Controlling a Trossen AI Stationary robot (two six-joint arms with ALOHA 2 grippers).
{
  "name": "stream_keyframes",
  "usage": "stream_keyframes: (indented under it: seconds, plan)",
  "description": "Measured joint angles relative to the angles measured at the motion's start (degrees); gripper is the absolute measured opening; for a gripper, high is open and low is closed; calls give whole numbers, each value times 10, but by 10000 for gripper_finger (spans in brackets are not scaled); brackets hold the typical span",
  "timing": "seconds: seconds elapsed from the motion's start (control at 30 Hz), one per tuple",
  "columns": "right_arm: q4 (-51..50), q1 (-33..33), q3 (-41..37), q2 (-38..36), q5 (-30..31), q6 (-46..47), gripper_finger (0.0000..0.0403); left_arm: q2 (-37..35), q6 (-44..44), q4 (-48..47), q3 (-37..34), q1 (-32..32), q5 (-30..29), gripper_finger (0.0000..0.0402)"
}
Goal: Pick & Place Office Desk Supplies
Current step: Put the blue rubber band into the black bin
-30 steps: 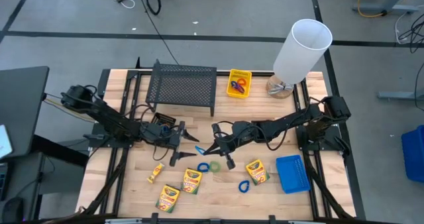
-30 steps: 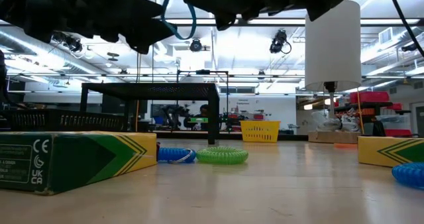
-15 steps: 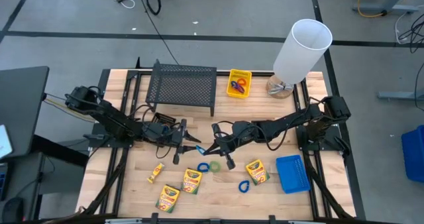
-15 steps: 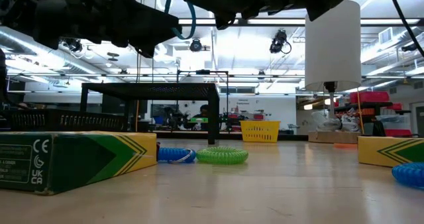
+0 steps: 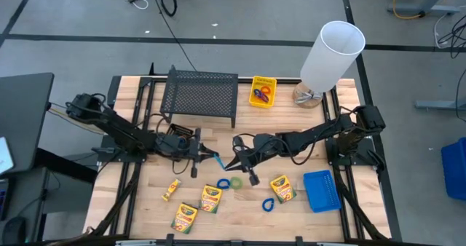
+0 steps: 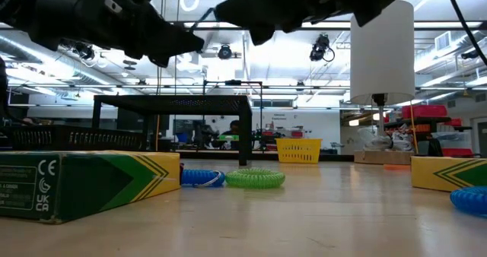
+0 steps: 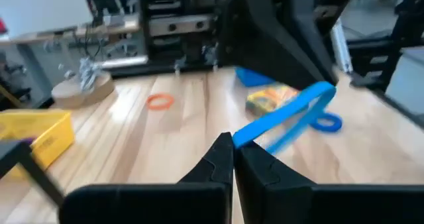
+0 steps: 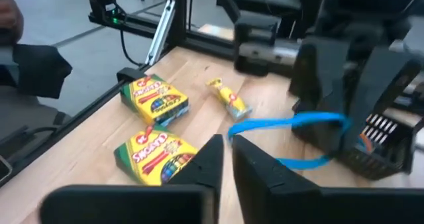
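The blue loop (image 7: 291,111) hangs in the air above the worktop (image 5: 240,206), stretched between both grippers, apparently mid-handover. The left fingers (image 7: 222,159) are closed on one end; the right fingers (image 8: 211,159) sit nearly closed at its other end, possibly releasing.

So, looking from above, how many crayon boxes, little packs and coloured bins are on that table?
Crayon boxes: 3
Small yellow pack: 1
Yellow bin: 1
Blue bin: 1
Total: 6
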Motion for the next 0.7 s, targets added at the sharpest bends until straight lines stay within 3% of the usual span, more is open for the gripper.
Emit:
stream_keyframes:
  seconds: [0.4,0.7]
  plan:
    - [-123,-12,0,0,4,36,196,-158,-83,-273,0,-45,-112,3]
    - [-268,-26,0,0,92,64,200,-222,-234,-503,6,-47,-148,3]
